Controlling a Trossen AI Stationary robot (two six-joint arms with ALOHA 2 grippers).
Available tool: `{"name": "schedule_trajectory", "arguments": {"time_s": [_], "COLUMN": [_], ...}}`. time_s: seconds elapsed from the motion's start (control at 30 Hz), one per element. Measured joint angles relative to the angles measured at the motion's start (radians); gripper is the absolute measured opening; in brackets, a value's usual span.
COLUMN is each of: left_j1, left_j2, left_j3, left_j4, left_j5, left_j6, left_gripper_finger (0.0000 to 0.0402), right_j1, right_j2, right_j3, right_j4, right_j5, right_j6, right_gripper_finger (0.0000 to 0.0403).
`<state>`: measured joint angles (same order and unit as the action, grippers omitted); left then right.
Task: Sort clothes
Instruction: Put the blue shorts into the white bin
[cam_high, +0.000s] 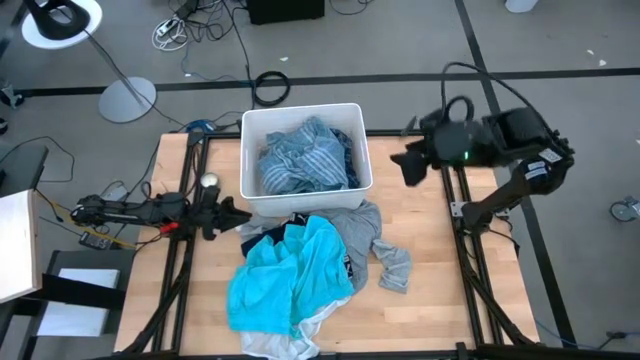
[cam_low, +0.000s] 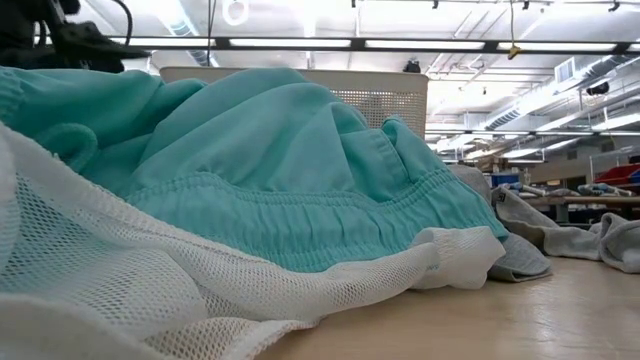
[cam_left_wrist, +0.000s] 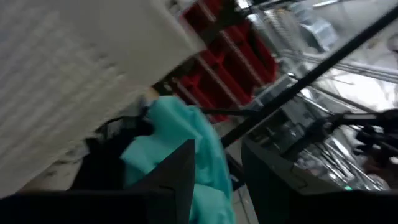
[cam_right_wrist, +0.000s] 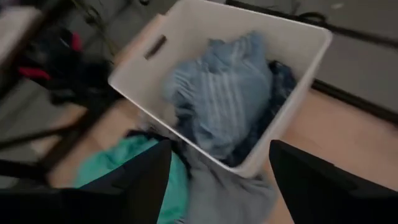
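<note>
Several garments lie in a loose heap on the wooden table (cam_high: 430, 300), in front of the white plastic bin (cam_high: 358, 150). Going left to right in the high view: the left gripper (cam_high: 232, 215) hovers above the table at the table's left edge, just beside the bin's front-left corner and near the heap; whether its fingers are spread or closed, I cannot tell. Next comes the pair of turquoise shorts (cam_high: 285, 275), the largest piece, draped over a white mesh garment (cam_high: 290, 345) at the table's front edge. A navy piece (cam_high: 350, 268) peeks out beside it, and a grey top (cam_high: 385, 250) trails off to the right. Inside the bin, the blue-grey striped top (cam_high: 300, 160) lies bunched. The right gripper (cam_high: 408, 165) hovers well above the table, right of the bin, fingers spread apart. All these fabrics look light, limp and easily snagged on one another; pinching a raised fold of the shorts near its upper ridge would probably lift it cleanly.
</note>
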<state>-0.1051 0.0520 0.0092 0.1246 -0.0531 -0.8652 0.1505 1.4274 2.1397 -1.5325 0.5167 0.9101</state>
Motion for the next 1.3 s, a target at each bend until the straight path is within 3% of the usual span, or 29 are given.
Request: {"name": "schedule_trajectory", "arguments": {"time_s": [0.13,0.27,0.4,0.53,0.67,1.0,1.3], "left_j1": [0.000,0.000,-0.001,-0.020,-0.056,-0.113,-0.113], "left_j2": [0.008,0.082,0.248,0.489,0.735,1.194,1.505], "left_j3": [0.114,0.351,0.597,0.777,0.900,1.031,1.092], "left_j4": [-0.096,-0.427,-0.651,-0.762,-0.761,-0.646,-0.553], "left_j5": [-0.014,-0.074,-0.092,-0.087,-0.084,-0.054,-0.012], "left_j6": [0.092,0.203,0.267,0.320,0.343,0.214,0.015], "left_gripper_finger": [0.0136,0.0136,0.0136,0.0136,0.0136,0.0136,0.0136], "right_j1": [0.125,0.209,0.285,0.370,0.470,0.714,0.811], "right_j2": [-0.001,-0.007,-0.008,-0.008,-0.008,-0.007,-0.007], "right_j3": [-0.076,-0.186,-0.312,-0.457,-0.608,-0.927,-1.030], "right_j4": [-0.034,-0.039,-0.039,-0.039,-0.002,0.418,0.543], "right_j5": [0.108,0.125,0.115,0.107,0.076,0.115,0.126], "right_j6": [0.044,0.130,0.233,0.359,0.517,0.765,0.849], "right_gripper_finger": [0.0269,0.0263,0.0257,0.0252,0.0249,0.0246,0.0243]}}
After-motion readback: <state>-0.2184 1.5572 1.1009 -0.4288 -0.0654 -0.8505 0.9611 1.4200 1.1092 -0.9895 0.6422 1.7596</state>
